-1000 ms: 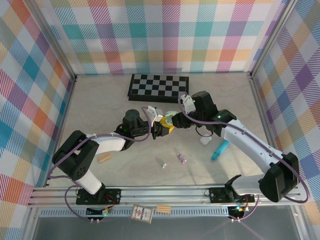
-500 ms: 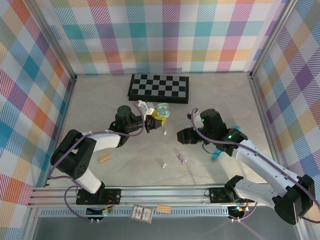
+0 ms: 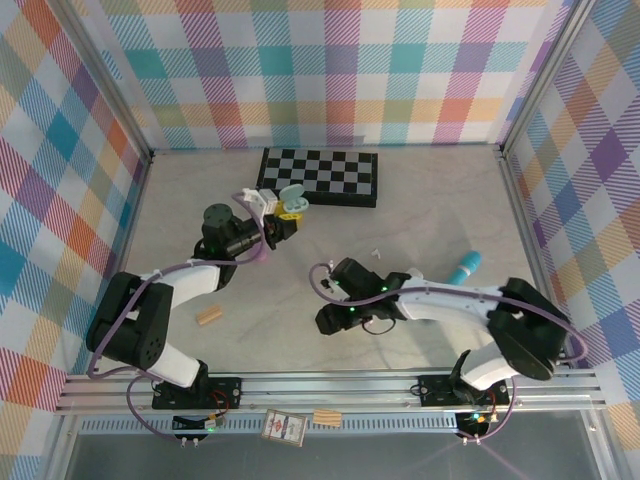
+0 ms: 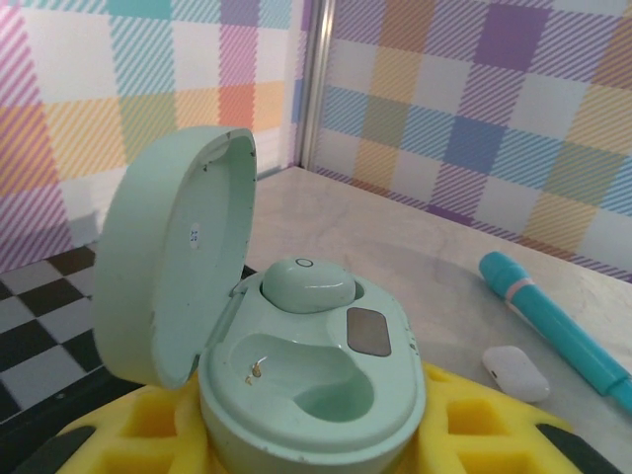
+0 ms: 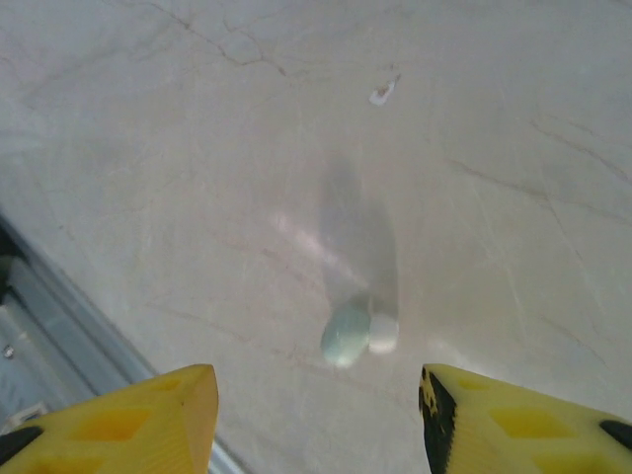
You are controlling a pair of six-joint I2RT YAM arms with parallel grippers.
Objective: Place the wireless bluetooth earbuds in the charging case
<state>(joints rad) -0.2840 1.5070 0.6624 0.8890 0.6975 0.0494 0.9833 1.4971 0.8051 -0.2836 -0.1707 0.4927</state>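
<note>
My left gripper (image 3: pixel 280 219) is shut on the mint-green charging case (image 4: pixel 326 395), its yellow fingers (image 4: pixel 494 427) clamping the base. The case's lid (image 4: pixel 173 247) stands open. One mint earbud (image 4: pixel 306 283) sits in the far slot, and the near slot (image 4: pixel 311 380) is empty. From above, the case (image 3: pixel 290 201) hangs just in front of the checkerboard. My right gripper (image 5: pixel 314 395) is open, low over the table, with nothing between its fingers. A mint earbud with a white tip (image 5: pixel 355 334) lies on the table just ahead of the fingertips. In the top view the right gripper (image 3: pixel 335 320) covers that spot.
A folded checkerboard (image 3: pixel 320 172) lies at the back. A teal stick (image 3: pixel 465 267) lies to the right, with a small white case (image 4: pixel 515 372) beside it. A tan cork block (image 3: pixel 209 315) sits near left. The table's metal front rail (image 5: pixel 39 326) runs close to my right gripper.
My right arm left the case and swung down to the near middle of the table, its jaws widening. My left gripper carried the open case back and left toward the checkerboard.
</note>
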